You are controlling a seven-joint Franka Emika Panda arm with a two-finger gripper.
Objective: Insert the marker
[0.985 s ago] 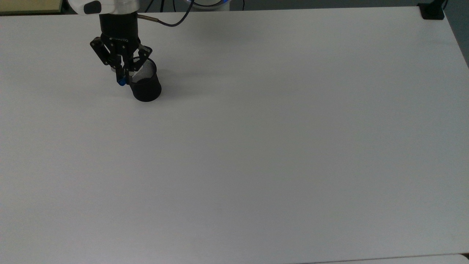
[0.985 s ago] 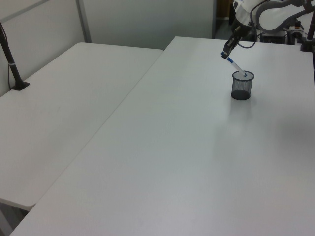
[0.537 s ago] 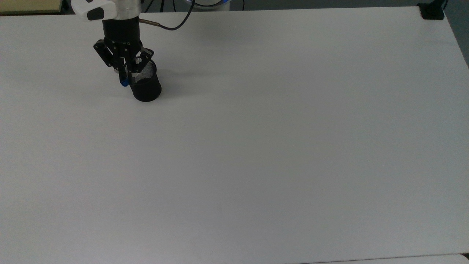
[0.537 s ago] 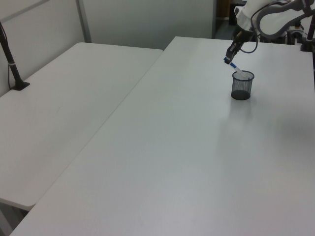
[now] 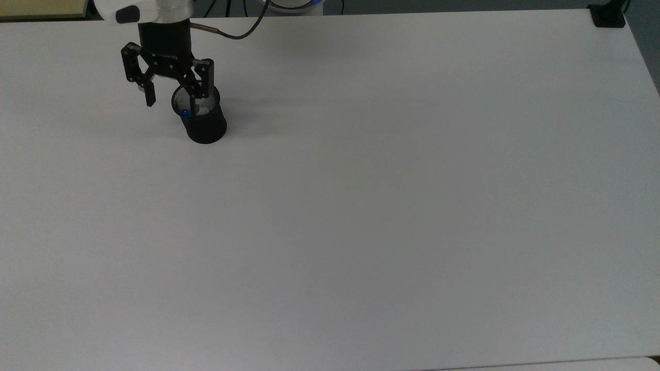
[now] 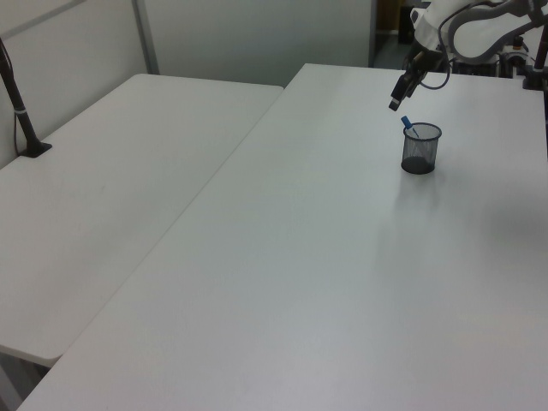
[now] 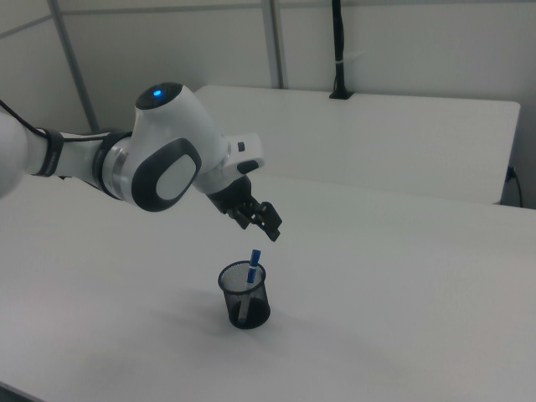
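- Since half a second ago we see the marker (image 7: 252, 261) freed from the fingers; it now stands in the mesh cup (image 7: 245, 306), leaning on the rim, blue end poking out above it.
- In the top view the marker's blue tip (image 5: 184, 112) sits inside the cup mouth, at the rim's near-left edge.
- Gripper (image 5: 172, 96) has spread wide, jaws apart and holding nothing; earlier it was pinched on the marker.
- It hangs just above the cup, one finger over the cup opening, the other outside it on the top view's left.
- Cup stands upright on the white table (image 5: 361, 206), near the far-left corner in the top view.
- We judge insertion done; only retreat is left.
- Risk: a sideways pull-out could clip the marker tip or the rim and tip the light cup. Lifting straight up avoids that.
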